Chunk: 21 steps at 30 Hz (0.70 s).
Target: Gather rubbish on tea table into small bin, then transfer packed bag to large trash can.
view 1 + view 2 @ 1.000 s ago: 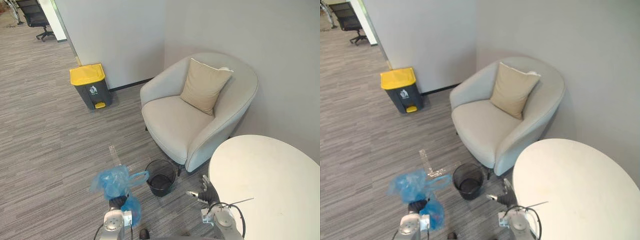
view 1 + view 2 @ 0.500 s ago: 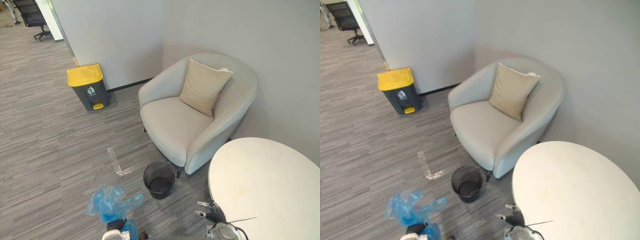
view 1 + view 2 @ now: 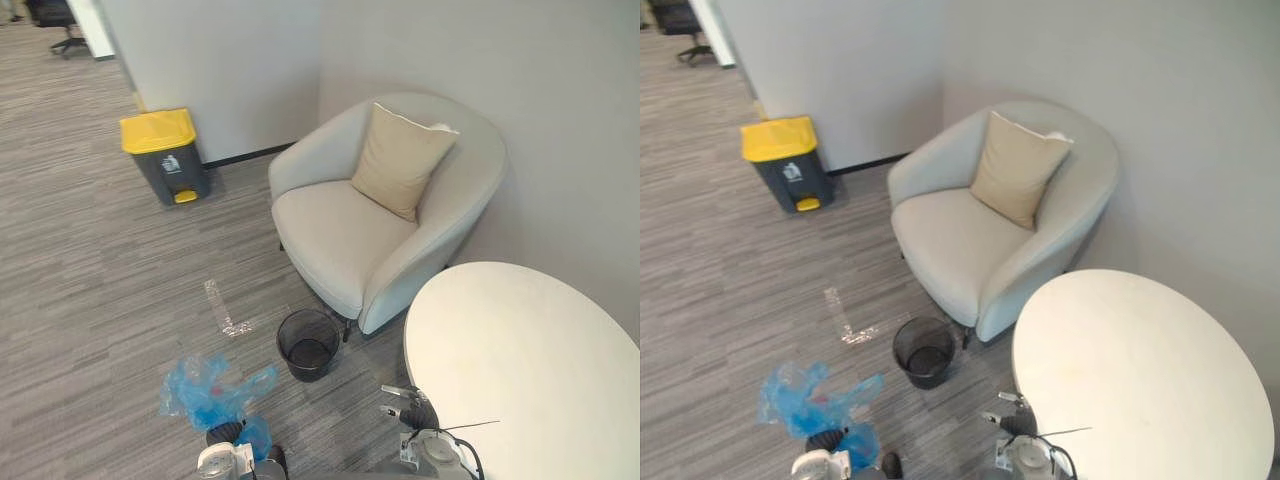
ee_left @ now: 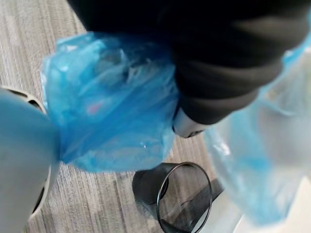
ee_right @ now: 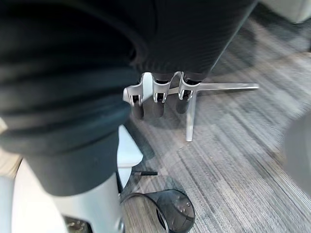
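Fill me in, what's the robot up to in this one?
The robot's left hand grips a bunched blue bag, held off the carpet. The small black bin stands on the carpet between the armchair and the round tea table. The yellow-lidded trash can sits by the far wall, lid down, so the bag is not yet in it. The right hand hangs open beside the table, holding nothing.
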{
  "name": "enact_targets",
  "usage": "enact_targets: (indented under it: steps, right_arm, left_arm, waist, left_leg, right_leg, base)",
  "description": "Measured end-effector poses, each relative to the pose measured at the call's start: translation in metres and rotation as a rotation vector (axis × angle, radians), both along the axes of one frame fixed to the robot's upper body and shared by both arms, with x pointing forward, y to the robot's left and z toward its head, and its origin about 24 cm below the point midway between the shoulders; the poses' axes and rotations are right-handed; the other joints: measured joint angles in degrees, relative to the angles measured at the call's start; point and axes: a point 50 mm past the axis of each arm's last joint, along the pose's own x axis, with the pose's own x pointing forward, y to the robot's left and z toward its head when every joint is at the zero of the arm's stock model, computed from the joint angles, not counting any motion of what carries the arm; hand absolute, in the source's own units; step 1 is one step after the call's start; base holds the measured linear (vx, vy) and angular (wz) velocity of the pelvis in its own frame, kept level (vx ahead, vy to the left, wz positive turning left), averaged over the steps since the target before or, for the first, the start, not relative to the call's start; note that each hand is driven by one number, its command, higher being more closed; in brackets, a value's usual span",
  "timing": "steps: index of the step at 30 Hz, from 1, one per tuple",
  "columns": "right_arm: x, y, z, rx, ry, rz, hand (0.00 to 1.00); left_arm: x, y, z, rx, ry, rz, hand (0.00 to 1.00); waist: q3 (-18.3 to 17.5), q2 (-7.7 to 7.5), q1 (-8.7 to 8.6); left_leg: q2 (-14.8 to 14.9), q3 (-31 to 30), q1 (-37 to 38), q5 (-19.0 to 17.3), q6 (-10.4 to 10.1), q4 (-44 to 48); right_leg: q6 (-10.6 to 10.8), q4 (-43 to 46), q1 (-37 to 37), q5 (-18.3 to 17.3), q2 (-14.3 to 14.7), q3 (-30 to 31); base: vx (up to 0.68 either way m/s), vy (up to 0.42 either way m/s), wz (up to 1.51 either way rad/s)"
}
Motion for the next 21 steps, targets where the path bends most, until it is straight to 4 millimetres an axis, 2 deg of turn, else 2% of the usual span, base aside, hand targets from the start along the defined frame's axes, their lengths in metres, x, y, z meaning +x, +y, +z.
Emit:
enact_targets:
  steps: [1, 2, 3, 5, 7, 8, 11, 13, 15, 17, 21]
  right_arm:
    - [0.007, -0.001, 0.003, -0.008, -0.019, 0.004, 0.0]
    - [0.006, -0.002, 0.003, -0.007, -0.018, -0.001, 0.0]
    - [0.002, -0.002, 0.001, -0.011, -0.005, -0.012, 0.0]
    - [0.003, -0.002, 0.001, -0.013, -0.006, -0.012, 0.0]
    - [0.003, -0.004, 0.001, -0.025, -0.004, -0.025, 0.0]
    - [0.003, -0.005, 0.001, -0.029, -0.002, -0.029, 0.0]
    - [0.004, -0.004, 0.002, -0.025, -0.006, -0.03, 0.0]
    - [0.0, -0.006, 0.0, -0.023, 0.006, -0.05, 0.0]
    - [-0.003, -0.008, -0.002, -0.019, 0.023, -0.067, 0.0]
    - [-0.006, -0.002, -0.004, -0.003, 0.033, -0.069, 0.0]
    - [-0.013, -0.003, -0.01, -0.001, 0.074, -0.081, 0.0]
  left_arm:
    - [0.002, -0.009, -0.001, -0.023, -0.004, 0.002, 1.0]
    - [0.002, -0.009, -0.001, -0.024, -0.003, 0.003, 1.0]
    - [0.002, -0.014, -0.001, -0.03, 0.001, -0.019, 1.0]
    - [0.004, -0.015, -0.001, -0.031, -0.003, -0.017, 1.0]
    - [0.004, -0.013, 0.0, -0.027, -0.008, -0.02, 1.0]
    - [0.005, -0.013, 0.0, -0.021, -0.011, -0.027, 1.0]
    - [0.007, -0.014, 0.0, -0.027, -0.009, -0.036, 1.0]
    - [0.008, -0.016, -0.001, -0.031, -0.001, -0.042, 1.0]
    - [0.01, -0.014, -0.001, -0.016, -0.002, -0.056, 1.0]
    - [0.004, -0.008, -0.004, 0.01, 0.029, -0.076, 1.0]
    - [0.003, -0.007, -0.005, 0.03, 0.05, -0.125, 1.0]
  waist:
    - [0.95, 2.15, -0.1]
    - [1.04, 2.38, -0.31]
    - [0.57, 3.71, -0.69]
    - [0.89, 4.12, -1.22]
    - [1.36, 3.38, -1.37]
    - [1.58, 2.89, -1.41]
    - [1.91, 2.33, -1.65]
    - [1.92, 2.36, -1.79]
    - [1.86, 1.72, -1.52]
    - [0.73, 0.52, -1.79]
    - [0.71, 0.49, -1.92]
  left_leg:
    - [0.95, -1.51, -0.64, 0.89, -0.38, 0.23]
    - [1.14, -2.29, -1.31, 1.34, -0.57, 0.19]
    - [1.64, -4.89, -2.96, 3.32, -0.88, -0.99]
    - [2.54, -3.18, -3.23, 3.22, -0.41, -3.0]
    - [3.74, 1.59, -3.9, 2.98, 0.04, 0.36]
    - [3.51, 3.21, -3.52, 0.91, 0.7, 4.62]
    - [2.8, 5.85, -2.46, -6.03, 1.35, 9.03]
    - [2.81, 9.35, -1.18, -8.85, 1.19, 9.25]
    - [0.69, 10.08, -0.08, -8.73, 1.87, 6.37]
    - [-3.5, 9.9, 2.58, -6.01, 2.68, -1.95]
    - [-6.23, 8.66, 4.34, -4.9, 3.36, -6.54]
  right_leg:
    - [-0.8, -1.64, 0.61, 1.21, 1.24, -1.72]
    - [-1.02, -1.83, 0.47, 1.35, 1.55, -2.54]
    - [-1.44, -1.73, -0.11, 1.57, 2.19, -5.42]
    - [-2.8, -2.68, -0.41, 2.35, 2.11, -8.94]
    - [-3.48, -3.1, -0.38, 2.83, 0.73, -11.84]
    - [-3.37, -3.0, -0.44, 2.98, -0.63, -13.57]
    - [-2.13, -2.69, -0.93, 3.93, -3.45, -16.92]
    - [-0.92, -2.79, -0.53, 4.57, -4.83, -18.77]
    - [0.67, -3.94, -0.01, 5.31, -5.81, -18.85]
    - [1.24, -7.09, 0.21, 6.76, -6.97, -17.56]
    - [1.82, -10.71, 2.17, 9.13, -7.35, -17.41]
  base:
    - [-0.16, -0.134, 0.22]
    - [-0.22, -0.154, 0.74]
    - [-0.2, -0.131, 0.75]
    - [-0.2, -0.098, 0.9]
    - [-0.13, -0.016, 0.86]
    - [-0.09, 0.038, 0.74]
    - [-0.05, 0.107, 0.67]
    - [-0.04, 0.202, 0.59]
    - [-0.05, 0.252, 0.25]
    - [-0.04, 0.219, 0.05]
    - [0.03, 0.147, 0.13]
